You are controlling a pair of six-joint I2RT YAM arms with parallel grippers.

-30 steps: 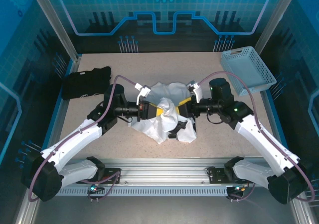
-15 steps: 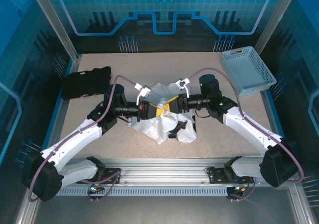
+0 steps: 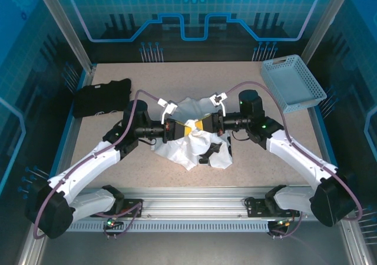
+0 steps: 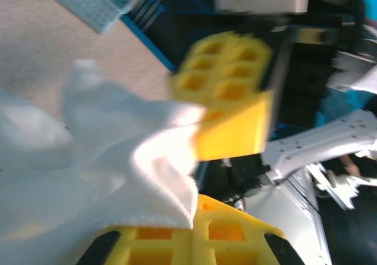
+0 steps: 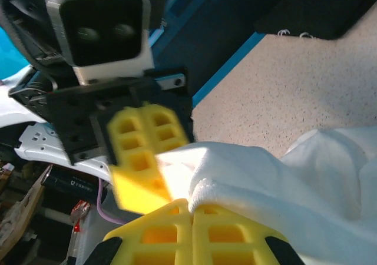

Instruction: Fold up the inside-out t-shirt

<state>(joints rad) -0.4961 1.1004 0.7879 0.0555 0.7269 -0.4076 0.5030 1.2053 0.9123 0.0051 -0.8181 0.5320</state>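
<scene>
The white inside-out t-shirt (image 3: pixel 189 152) lies bunched at the table's middle, partly lifted between both arms, with a dark part (image 3: pixel 213 151) at its right. My left gripper (image 3: pixel 180 128) and right gripper (image 3: pixel 204 125) face each other, nearly touching, a raised fold of cloth between them. In the left wrist view my left gripper (image 4: pixel 197 211) is shut on a hem of the t-shirt (image 4: pixel 106 159), and the right gripper (image 4: pixel 227 100) hovers just beyond. Seen from the right wrist, my right gripper (image 5: pixel 190 209) is shut on a rolled edge of the t-shirt (image 5: pixel 294 171), facing the left gripper (image 5: pixel 141 153).
A folded black garment (image 3: pixel 101 97) lies at the table's left edge. A light blue slotted basket (image 3: pixel 293 82) stands at the back right. Bare speckled tabletop (image 3: pixel 177 79) stretches behind the shirt and along the front.
My right gripper has swung left until it is close to the left gripper and has closed on the cloth. The left arm has barely moved.
</scene>
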